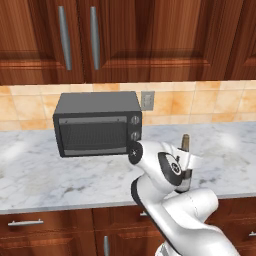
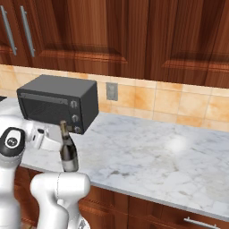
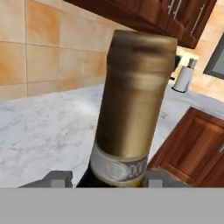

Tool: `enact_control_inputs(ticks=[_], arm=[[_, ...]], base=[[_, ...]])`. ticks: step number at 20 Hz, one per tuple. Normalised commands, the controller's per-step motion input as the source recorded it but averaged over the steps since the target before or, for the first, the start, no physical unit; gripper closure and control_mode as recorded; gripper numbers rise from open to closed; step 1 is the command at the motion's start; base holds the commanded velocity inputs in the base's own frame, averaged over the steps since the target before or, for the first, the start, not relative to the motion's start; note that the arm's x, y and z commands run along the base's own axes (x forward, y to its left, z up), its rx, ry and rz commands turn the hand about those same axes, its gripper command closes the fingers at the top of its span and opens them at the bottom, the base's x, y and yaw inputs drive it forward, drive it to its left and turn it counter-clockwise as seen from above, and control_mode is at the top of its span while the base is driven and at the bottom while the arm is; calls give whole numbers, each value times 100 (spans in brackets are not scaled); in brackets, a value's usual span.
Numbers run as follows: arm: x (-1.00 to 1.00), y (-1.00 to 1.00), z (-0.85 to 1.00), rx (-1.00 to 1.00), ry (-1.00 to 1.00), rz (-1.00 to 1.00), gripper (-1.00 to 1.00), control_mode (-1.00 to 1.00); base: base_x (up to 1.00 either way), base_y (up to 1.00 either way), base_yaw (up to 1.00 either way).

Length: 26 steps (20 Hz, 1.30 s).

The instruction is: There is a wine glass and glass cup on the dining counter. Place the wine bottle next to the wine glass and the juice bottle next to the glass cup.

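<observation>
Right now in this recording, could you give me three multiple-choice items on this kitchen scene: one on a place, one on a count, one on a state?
1. Where does the tall dark glass wine bottle with the tan-topped neck stand?
A. on top of the oven
B. at the marble worktop's front edge
C. on the floor

2. How many round knobs on the dark grey toaster oven?
A. three
B. four
C. none

3. What is the gripper doing?
A. open, far from the bottle
B. shut on a cup
C. shut on the wine bottle

Key: 1 B, the right base view shows it there; 2 A, all stacked at the oven's right; 3 C, finger tips flank its shoulder.
</observation>
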Motion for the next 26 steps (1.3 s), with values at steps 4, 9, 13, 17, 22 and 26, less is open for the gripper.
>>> enact_control_inputs(ticks=[4, 9, 13, 17, 22, 26], arm=[[-29, 5, 42, -10, 11, 0, 100, -100], [-41, 3, 31, -5, 1, 0, 100, -100], [-32, 1, 24, -1, 0, 0, 100, -100], [-16, 1, 14, -1, 1, 0, 100, -100], [0, 0, 0, 0, 0, 0, 100, -100], [0, 0, 0, 0, 0, 0, 100, 100]], base=[[0, 0, 0], [0, 0, 0], [0, 0, 0], [0, 0, 0], [0, 0, 0], [-5, 0, 0]])
